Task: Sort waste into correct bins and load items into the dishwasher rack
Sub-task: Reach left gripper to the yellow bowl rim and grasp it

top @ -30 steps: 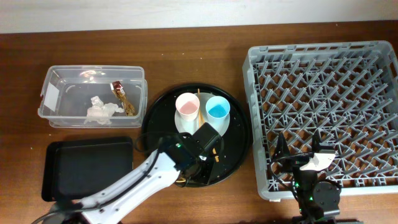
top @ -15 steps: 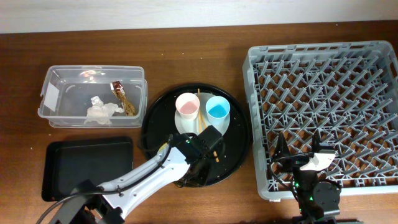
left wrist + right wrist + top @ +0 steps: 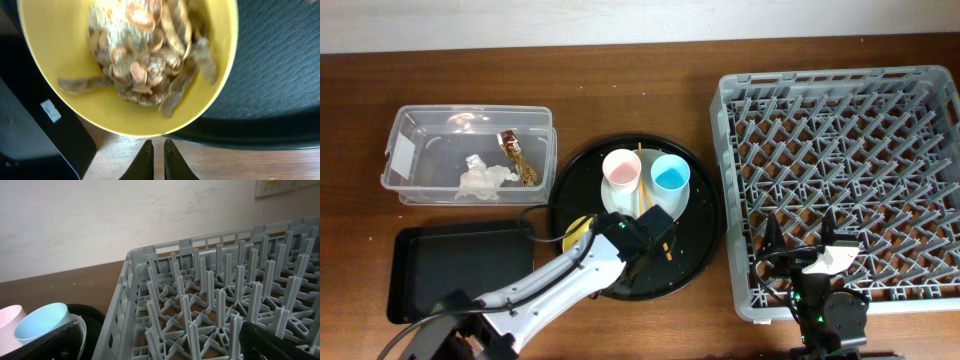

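Note:
My left gripper is nearly shut just outside the rim of the yellow bowl. The bowl holds the brown-beige food scraps and sits at the round tray's left edge, beside the flat black tray. The pink cup, blue cup and chopsticks sit on the pale plate. The tissue and wrapper lie in the clear container. My right gripper is open and empty over the front left corner of the rack.
The large round black tray lies between the bins and the rack. Bare brown wood shows between the round tray and the flat black tray. The blue cup and pink cup show at the left of the right wrist view.
My left gripper has moved left to the yellow bowl, which now shows past the arm at the round tray's left edge. The right arm has not moved.

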Robot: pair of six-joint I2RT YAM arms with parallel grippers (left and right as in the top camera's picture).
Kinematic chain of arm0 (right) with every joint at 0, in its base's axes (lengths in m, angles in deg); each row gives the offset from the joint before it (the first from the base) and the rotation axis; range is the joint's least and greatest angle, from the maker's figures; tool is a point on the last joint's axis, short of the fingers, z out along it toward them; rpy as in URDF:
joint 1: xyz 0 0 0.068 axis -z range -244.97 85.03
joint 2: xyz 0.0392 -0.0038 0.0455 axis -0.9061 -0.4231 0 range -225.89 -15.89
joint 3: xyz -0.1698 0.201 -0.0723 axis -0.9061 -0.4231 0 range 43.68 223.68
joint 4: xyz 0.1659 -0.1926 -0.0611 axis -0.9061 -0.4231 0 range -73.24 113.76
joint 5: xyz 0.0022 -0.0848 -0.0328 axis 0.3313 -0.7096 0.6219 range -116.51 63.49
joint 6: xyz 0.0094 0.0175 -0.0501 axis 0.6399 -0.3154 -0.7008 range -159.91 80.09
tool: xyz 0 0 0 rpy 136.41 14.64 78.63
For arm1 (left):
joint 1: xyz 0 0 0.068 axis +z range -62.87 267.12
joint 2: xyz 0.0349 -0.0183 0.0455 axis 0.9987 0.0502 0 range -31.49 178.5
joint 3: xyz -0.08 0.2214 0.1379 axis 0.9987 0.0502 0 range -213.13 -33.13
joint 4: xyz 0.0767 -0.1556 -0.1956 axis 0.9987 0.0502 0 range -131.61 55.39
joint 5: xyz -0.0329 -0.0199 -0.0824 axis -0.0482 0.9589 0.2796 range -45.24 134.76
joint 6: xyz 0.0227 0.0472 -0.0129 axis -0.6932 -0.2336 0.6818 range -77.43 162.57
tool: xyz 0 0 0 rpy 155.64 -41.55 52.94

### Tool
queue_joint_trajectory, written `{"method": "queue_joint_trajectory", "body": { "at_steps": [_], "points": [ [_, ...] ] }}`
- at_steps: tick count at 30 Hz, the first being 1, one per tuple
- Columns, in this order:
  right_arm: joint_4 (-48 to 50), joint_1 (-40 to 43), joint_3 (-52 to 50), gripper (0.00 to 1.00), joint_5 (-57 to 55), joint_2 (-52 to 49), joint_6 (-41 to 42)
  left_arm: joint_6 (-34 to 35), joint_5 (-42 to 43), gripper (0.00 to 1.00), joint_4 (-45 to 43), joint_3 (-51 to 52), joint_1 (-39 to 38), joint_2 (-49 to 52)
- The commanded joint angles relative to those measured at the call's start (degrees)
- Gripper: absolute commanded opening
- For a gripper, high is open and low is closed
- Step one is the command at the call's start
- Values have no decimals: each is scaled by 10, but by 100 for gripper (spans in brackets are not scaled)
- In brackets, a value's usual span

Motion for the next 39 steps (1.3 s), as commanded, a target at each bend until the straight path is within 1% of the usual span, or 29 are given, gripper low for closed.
{"method": "queue_joint_trajectory", "body": {
  "at_steps": [1, 3, 4, 8, 13, 17, 21, 24, 25, 26, 27, 29, 37, 38, 39],
  "points": [
    [-2, 3, -4, 98, -3, 3, -2, 25, -3, 21, -30, -45, 3, -18],
    [-2, 3, -4, 98, -3, 3, -2, 49, -3, 33, -61, -45, 3, -16],
    [-2, 3, -4, 98, -3, 3, -2, 52, -4, 35, -73, -45, 3, -13],
    [-2, 3, -4, 98, -3, 3, -2, 65, -4, 36, -113, -45, 3, 5],
    [-2, 3, -4, 98, -3, 3, -2, 73, -4, 36, -129, -44, 3, 44],
    [-2, 3, -4, 98, -3, 3, -2, 73, -10, 35, -139, -44, 5, 72],
    [-2, 3, -4, 98, -3, 3, -2, 73, -12, 35, -143, -42, 16, 76],
    [-2, 3, -4, 98, -3, 3, -2, 72, -10, 35, -168, -22, 29, 76],
    [-2, 3, -4, 98, -3, 3, -2, 72, -9, 34, -177, -17, 30, 76],
    [-2, 3, -4, 98, -3, 3, -2, 72, -6, 28, -180, -17, 30, 76],
    [-2, 3, -4, 98, -3, 3, -2, 72, -1, 25, -184, -17, 30, 76],
    [-2, 3, -4, 98, -3, 3, -2, 72, 11, 25, -184, -17, 30, 77],
    [-2, 3, -4, 98, -3, 3, -2, 72, 11, 24, -185, -1, 30, 77],
    [-2, 3, -4, 98, -3, 3, -2, 72, 11, 23, -186, -1, 30, 77],
    [-2, 3, -4, 98, -3, 3, -2, 72, 11, 20, -188, -1, 30, 77]
  ]
}}
